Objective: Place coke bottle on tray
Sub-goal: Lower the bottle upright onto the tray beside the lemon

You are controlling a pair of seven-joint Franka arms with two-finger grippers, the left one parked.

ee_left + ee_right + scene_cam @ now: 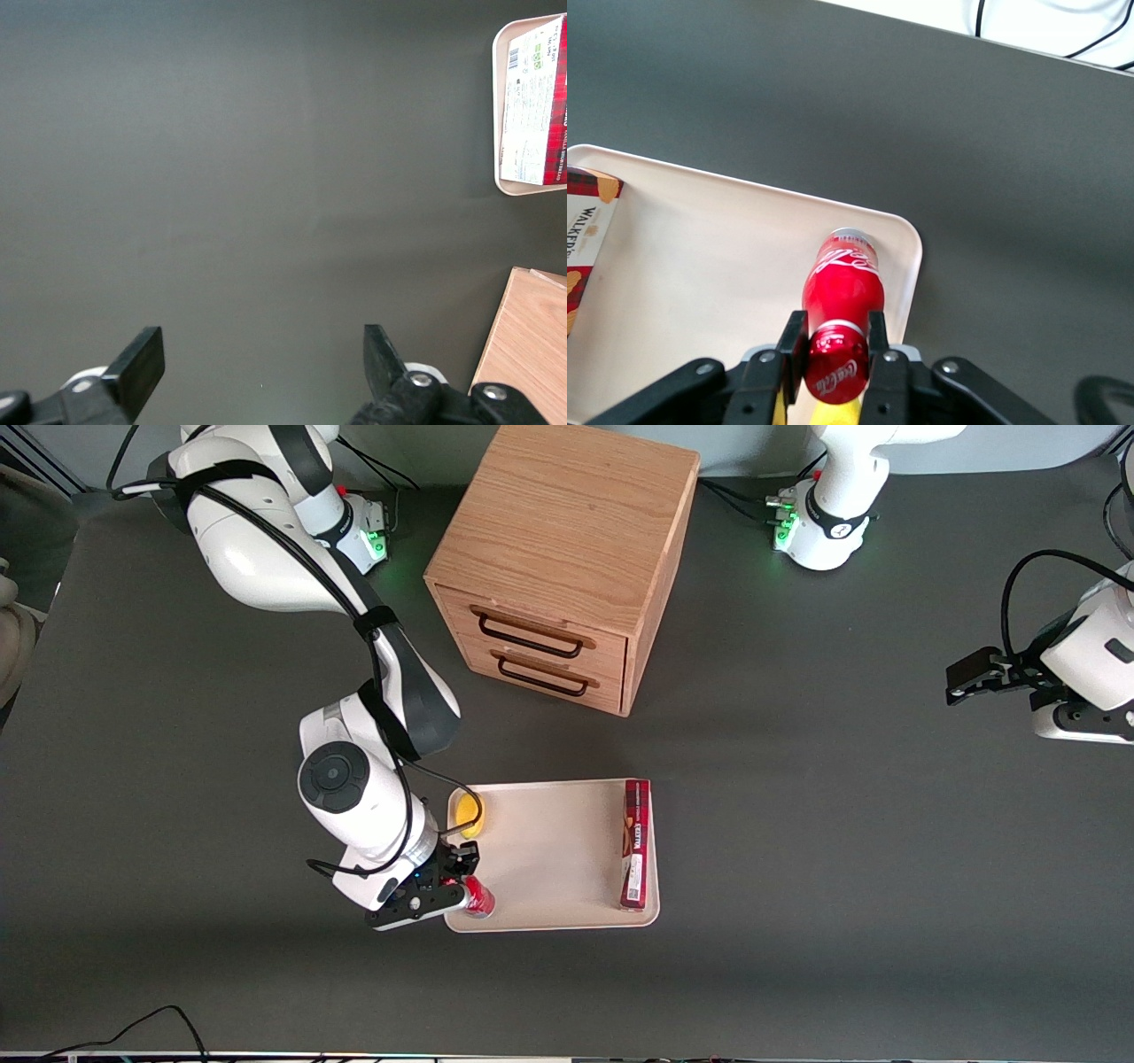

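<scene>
Pincer [454, 884] of the right arm sits over the tray's corner nearest the front camera at the working arm's end, its fingers [877, 341] closed on the neck of the bottle [842, 297] just under the red cap. From the wrist view the bottle hangs with its silvery base pointing down at the cream surface of the tray [718, 266], close to the rim; I judge it is held by the neck so the base can meet the tray first and the bottle can stand when let go. Whether the base touches the tray or hangs a little above it, I cannot tell from either view. That corner seems a sensible choice, since a red carton [635, 841] lies along the tray's edge toward the parked arm's end and a yellow thing [469, 815] rests in the corner farther from the front camera, well apart from the bottle. In the front view the arm's wrist covers most of the bottle, so only a red patch shows beside the black fingers. The yellow thing is partly crossed by a cable and too small to name. A wooden drawer cabinet [558, 558] stands on the table [842, 824], farther from the camera than the tray.
</scene>
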